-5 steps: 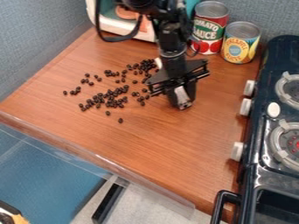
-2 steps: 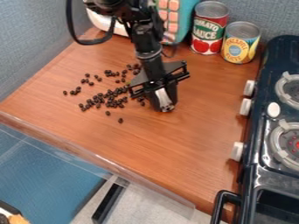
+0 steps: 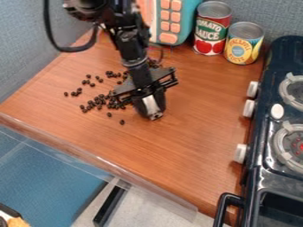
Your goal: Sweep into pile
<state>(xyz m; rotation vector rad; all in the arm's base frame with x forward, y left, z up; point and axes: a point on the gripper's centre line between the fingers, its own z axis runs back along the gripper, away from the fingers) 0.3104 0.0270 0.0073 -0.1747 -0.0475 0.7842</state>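
Observation:
The black gripper [image 3: 153, 113] hangs low over the wooden counter, just right of the scattered dark beans. Its fingers [image 3: 151, 105] point down near the counter surface, close together, with a pale patch on them. Dark beans [image 3: 95, 104] lie in a loose band left of the gripper, some stray ones [image 3: 122, 122] apart toward the front and left. The gripper and forearm hide part of the beans behind them; a few show beyond the arm near the back.
A tomato sauce can [image 3: 211, 29] and a pineapple can [image 3: 243, 43] stand at the back, beside a teal toy with orange buttons [image 3: 171, 22]. The stove [image 3: 269, 133] borders the right; the counter's front edge [image 3: 100, 162] slants below.
Arm and gripper have moved left and slightly toward the front, now covering beans that showed before. Some beans at the back right show again behind the arm.

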